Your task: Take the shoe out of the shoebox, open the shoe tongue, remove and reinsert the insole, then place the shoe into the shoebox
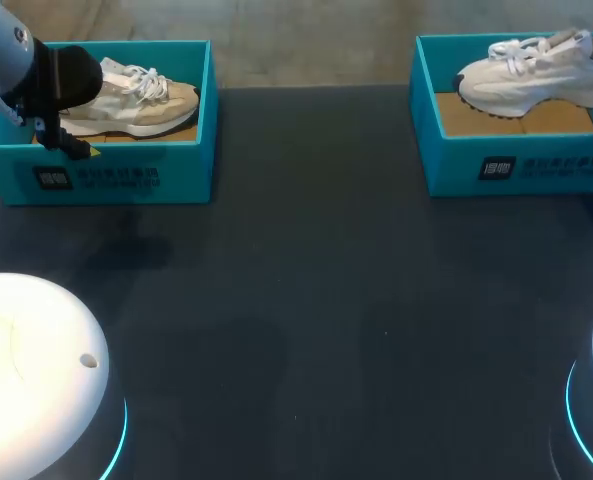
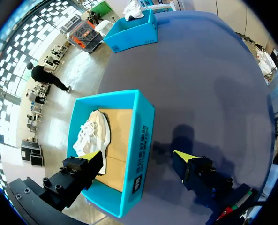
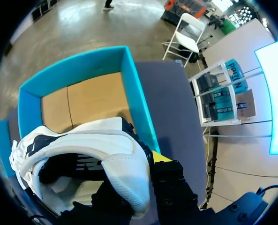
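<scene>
Left gripper: my fingers stand wide apart and hold nothing. They hover well above the front wall of the left shoebox, with neither yellow tip down inside it.
Left arm: I see it come in from the far left corner in the head view, its wrist over the near left part of that box.
Beige sneaker: it lies on its sole on the box's cardboard floor. The toe points toward the middle of the table and the laces are on top.
Right gripper: I read it as clamped on the heel of the white sneaker. Only one yellow tip shows, pressed against the outside of the heel. The other finger is in the shoe's opening, inside the heel.
White sneaker: it is tilted, toe down toward the cardboard and heel raised above the rim. Its dark opening faces my wrist camera.
Right shoebox: it is blue and open-topped at the far right of the table, well apart from the left one, with much of its brown floor bare.
Table: dark and matte, with both boxes along its far edge.
</scene>
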